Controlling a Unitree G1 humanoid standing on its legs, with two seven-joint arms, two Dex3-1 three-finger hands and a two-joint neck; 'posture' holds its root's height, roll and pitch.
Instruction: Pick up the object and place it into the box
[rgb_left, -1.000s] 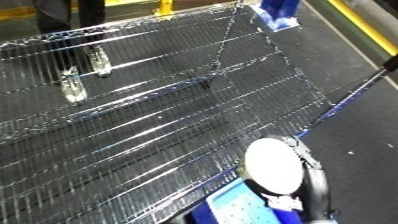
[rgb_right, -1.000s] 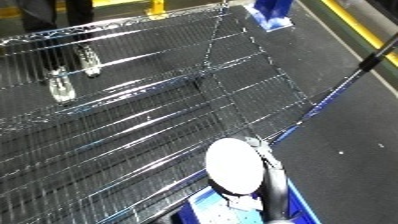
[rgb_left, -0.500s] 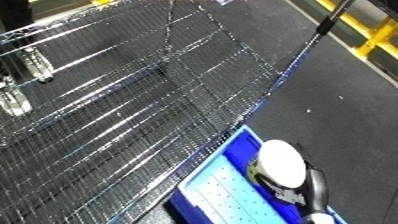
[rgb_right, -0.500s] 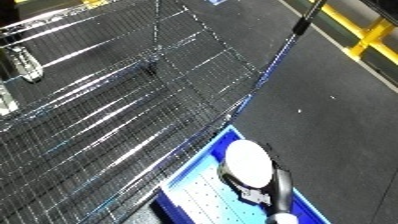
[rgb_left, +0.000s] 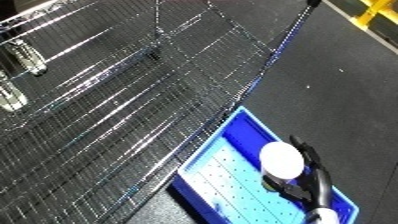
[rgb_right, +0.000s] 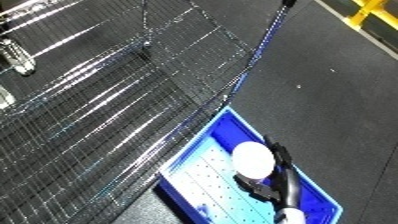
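A white round object (rgb_left: 282, 159) is held over the blue bin (rgb_left: 233, 134), which stands on the dark floor beside a wire rack. My right hand (rgb_left: 306, 177) comes in from the lower right with its black fingers and thumb curled round the white object, above the bin's perforated bottom. Whether the object touches the bin's bottom cannot be told. My left hand shows in neither view.
A large wire-mesh rack (rgb_left: 115, 100) with a blue-edged frame fills the left and top of the view. A person's shoes show through it at the far left. Dark floor (rgb_left: 346, 90) stretches to the right, with a yellow marking (rgb_left: 378, 15) at the top right corner.
The camera has swung to the right, so the rack slides left and more floor shows. My right hand with the white object now hangs over the middle of the blue bin.
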